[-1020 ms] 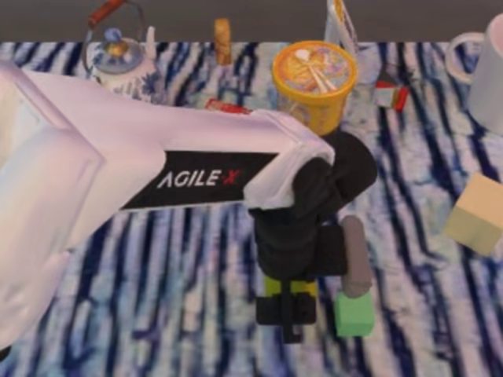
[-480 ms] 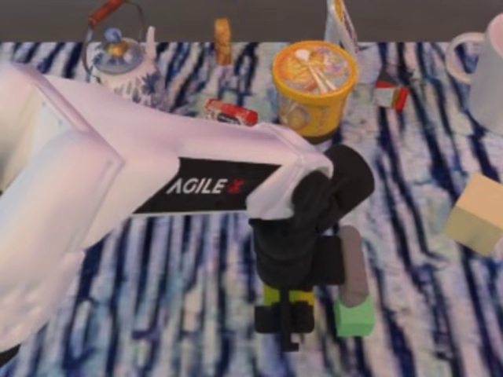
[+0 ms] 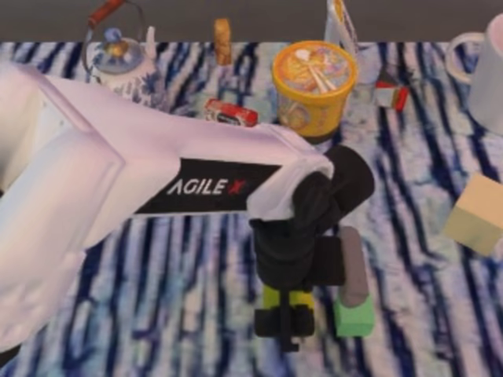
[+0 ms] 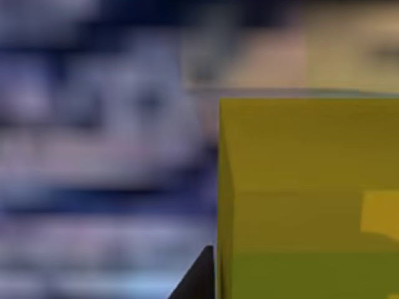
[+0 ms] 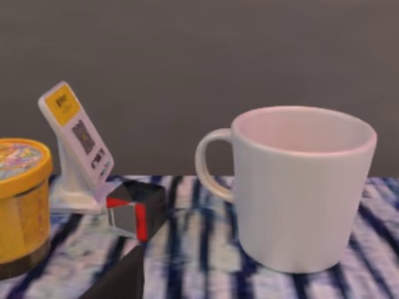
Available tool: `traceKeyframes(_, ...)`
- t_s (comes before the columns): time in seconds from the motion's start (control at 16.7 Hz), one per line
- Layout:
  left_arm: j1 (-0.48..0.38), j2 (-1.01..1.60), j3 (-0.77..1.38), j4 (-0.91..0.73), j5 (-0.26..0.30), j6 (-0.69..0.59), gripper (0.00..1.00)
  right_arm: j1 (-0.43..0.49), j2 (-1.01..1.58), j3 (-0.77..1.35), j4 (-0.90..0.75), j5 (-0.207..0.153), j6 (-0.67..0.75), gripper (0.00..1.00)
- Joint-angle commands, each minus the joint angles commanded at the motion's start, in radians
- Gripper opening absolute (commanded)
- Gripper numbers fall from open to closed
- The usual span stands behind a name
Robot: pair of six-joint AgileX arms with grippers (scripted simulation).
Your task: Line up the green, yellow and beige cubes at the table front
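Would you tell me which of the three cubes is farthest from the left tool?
The beige cube, alone near the table's right edge; the yellow cube sits at the left tool, the green cube just beside it.

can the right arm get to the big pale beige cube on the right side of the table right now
Probably yes. The pale cream-beige cube sits alone at the table's right side, with bare striped table around it. The left gripper, with the mustard-yellow cube, works well to its left, nearer the small light-green cube.

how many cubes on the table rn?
3. Green cube at the table's front. Yellow cube just left of it, mostly hidden under the left gripper. Beige cube off at the right edge. More could sit behind the arm.
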Motion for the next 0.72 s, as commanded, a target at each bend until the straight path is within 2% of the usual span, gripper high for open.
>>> traceKeyframes(0.12,0.000,0.000,0.000,0.000,0.000,0.000,0.98,0.000,0.000,0.000,0.000,0.000,0.000,1.00)
traceKeyframes(0.18,0.000,0.000,0.000,0.000,0.000,0.000,1.00,0.000,0.000,0.000,0.000,0.000,0.000,1.00)
traceKeyframes(0.72,0.002,-0.001,0.003,-0.003,0.000,0.001,1.00,0.000,0.000,0.000,0.000,0.000,0.000,1.00)
